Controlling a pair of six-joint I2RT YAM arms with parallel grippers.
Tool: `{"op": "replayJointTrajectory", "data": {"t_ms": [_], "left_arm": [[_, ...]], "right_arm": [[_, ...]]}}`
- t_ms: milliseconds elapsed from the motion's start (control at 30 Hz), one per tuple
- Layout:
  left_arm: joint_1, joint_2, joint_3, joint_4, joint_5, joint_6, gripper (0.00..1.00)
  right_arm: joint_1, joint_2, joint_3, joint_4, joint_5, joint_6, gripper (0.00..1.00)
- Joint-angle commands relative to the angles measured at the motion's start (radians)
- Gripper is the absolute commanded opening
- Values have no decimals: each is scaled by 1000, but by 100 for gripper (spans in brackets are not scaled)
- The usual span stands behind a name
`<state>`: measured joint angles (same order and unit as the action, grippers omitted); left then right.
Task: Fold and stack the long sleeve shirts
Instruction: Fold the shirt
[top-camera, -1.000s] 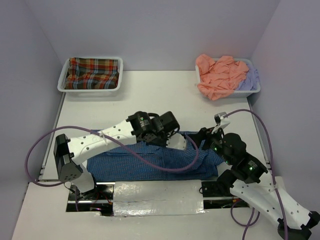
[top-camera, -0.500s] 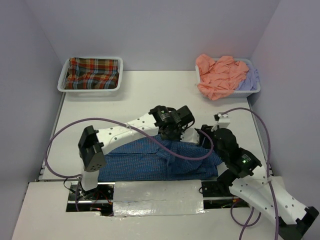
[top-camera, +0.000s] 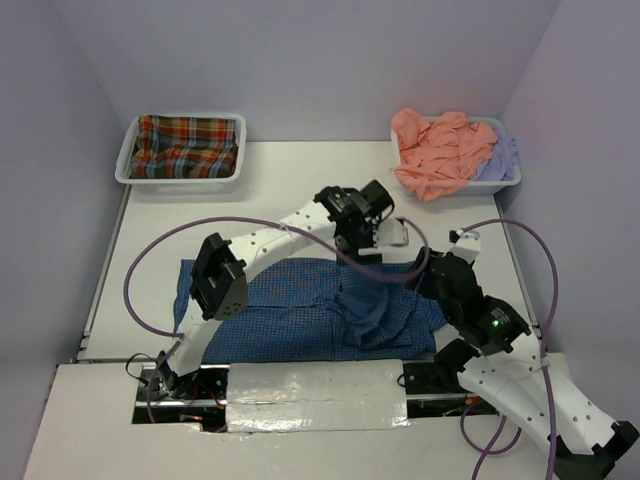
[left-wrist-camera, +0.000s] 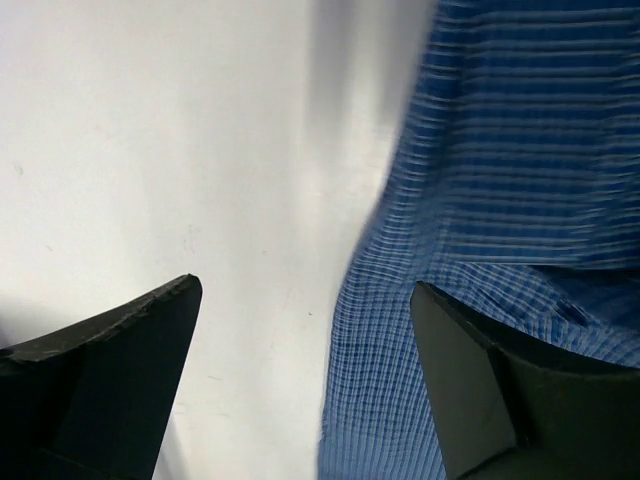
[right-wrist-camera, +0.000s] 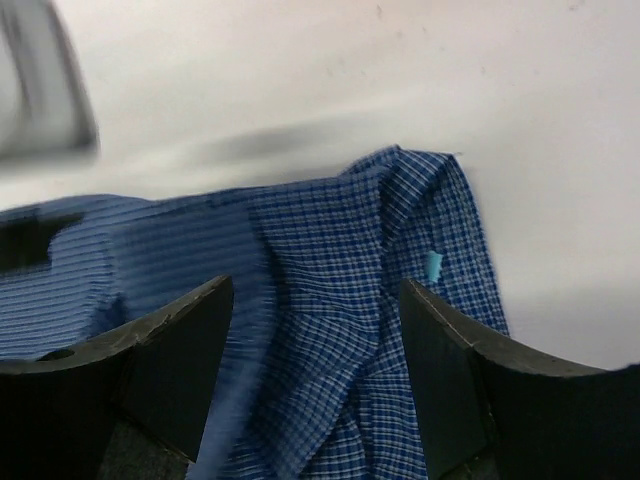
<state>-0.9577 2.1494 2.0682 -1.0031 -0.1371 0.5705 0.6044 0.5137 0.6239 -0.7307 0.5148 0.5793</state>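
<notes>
The left arm rises from its base at the near edge, bends sharply at a black elbow and runs its white forearm out over the table (top-camera: 280, 200), ending with the left gripper (top-camera: 386, 236) just past the far edge of the blue shirt (top-camera: 290, 320); its wrist view shows the two dark, wedge-shaped fingers (left-wrist-camera: 110, 370) spread wide with nothing between them, bare white tabletop under one and checked cloth (left-wrist-camera: 500, 200) under the other. The right arm leans in from the near right corner, folded low, with the right gripper (top-camera: 425, 278) over the shirt's right end, its jaws parted and clamping nothing (the cloth (right-wrist-camera: 330, 250) lies beyond the tips, not between them). A purple cable (top-camera: 140, 290) loops off each arm. The blue shirt lies spread across the near middle of the table, soft and finely checked, flat on the left and bunched into rumpled folds on the right, where a small pale blue tab (right-wrist-camera: 432, 265) shows near a corner. A red-green plaid shirt (top-camera: 185, 147) fills the white plastic tray (top-camera: 128, 170) at far left; a crumpled salmon shirt (top-camera: 435, 150) and a lavender shirt (top-camera: 500, 155) sit heaped in the right tray (top-camera: 510, 183)
</notes>
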Motion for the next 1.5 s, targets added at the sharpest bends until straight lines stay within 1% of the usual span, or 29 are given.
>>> {"op": "replayJointTrajectory", "data": {"t_ms": [0, 67, 133, 233, 267, 300, 333, 367, 400, 433, 467, 500, 533, 567, 600, 633, 667, 733, 800, 833, 900, 1000, 1100, 1133, 1300, 1367, 1433, 1467], "left_arm": [[99, -31, 60, 75, 129, -156, 99], [116, -63, 41, 87, 194, -179, 99], [116, -115, 7, 98, 218, -184, 99], [140, -186, -46, 110, 266, -204, 99], [154, -206, -65, 115, 292, -219, 99], [168, -239, -107, 124, 366, -228, 99], [197, -252, -129, 133, 407, -241, 99], [207, -273, -178, 142, 445, -271, 99], [215, -281, -204, 150, 523, -282, 95], [220, -287, -232, 170, 572, -290, 78], [220, -293, -285, 182, 626, -297, 66], [218, -295, -308, 199, 719, -307, 57], [218, -289, -325, 213, 758, -319, 54], [218, -269, -341, 225, 787, -330, 57], [218, -254, -342, 228, 806, -333, 61], [218, -238, -341, 233, 807, -334, 68], [218, -203, -339, 242, 806, -333, 78], [220, -166, -335, 250, 803, -342, 87], [223, -112, -321, 250, 823, -347, 89], [223, -100, -318, 254, 858, -356, 89], [223, -72, -315, 283, 876, -373, 88], [223, -46, -316, 319, 895, -402, 82], [223, -16, -293, 308, 909, -405, 71], [223, -8, -286, 314, 906, -409, 64], [224, 12, -247, 333, 907, -413, 51], [224, 33, -220, 307, 912, -400, 31], [224, 46, -197, 278, 924, -387, 0], [224, 53, -191, 256, 932, -379, 0]], "right_arm": [[17, -63, 83, -1, 1, 33, 75], [18, -90, 89, -1, -5, 28, 75], [17, -87, 100, 7, -44, 7, 74], [15, -20, 103, 42, -122, -10, 72], [17, 44, 102, 71, -197, -12, 71], [15, 78, 97, 85, -235, -9, 69], [9, 139, 93, 99, -268, -3, 63], [2, 161, 77, 135, -321, 17, 59], [-12, 176, 65, 161, -355, 19, 49], [-62, 196, 48, 197, -392, 16, 45], [-93, 209, 16, 264, -470, 1, 41], [-129, 224, 2, 296, -507, -15, 34], [-202, 258, -12, 357, -557, -27, 33], [-234, 278, -33, 384, -625, -45, 33], [-259, 299, -38, 402, -654, -56, 33], [-276, 342, -44, 424, -677, -67, 34], [-290, 364, -58, 453, -694, -81, 36], [-293, 408, -75, 491, -726, -87, 37], [-298, 419, -114, 522, -755, -82, 37], [-298, 421, -130, 552, -762, -79, 37], [-298, 419, -161, 573, -760, -70, 37], [-299, 418, -177, 582, -753, -76, 37], [-302, 404, -193, 590, -750, -82, 37], [-302, 402, -199, 590, -743, -82, 37], [-310, 390, -216, 585, -737, -87, 37], [-318, 382, -216, 574, -733, -90, 36], [-319, 361, -210, 553, -730, -91, 36], [-322, 349, -205, 541, -727, -95, 36]]}}
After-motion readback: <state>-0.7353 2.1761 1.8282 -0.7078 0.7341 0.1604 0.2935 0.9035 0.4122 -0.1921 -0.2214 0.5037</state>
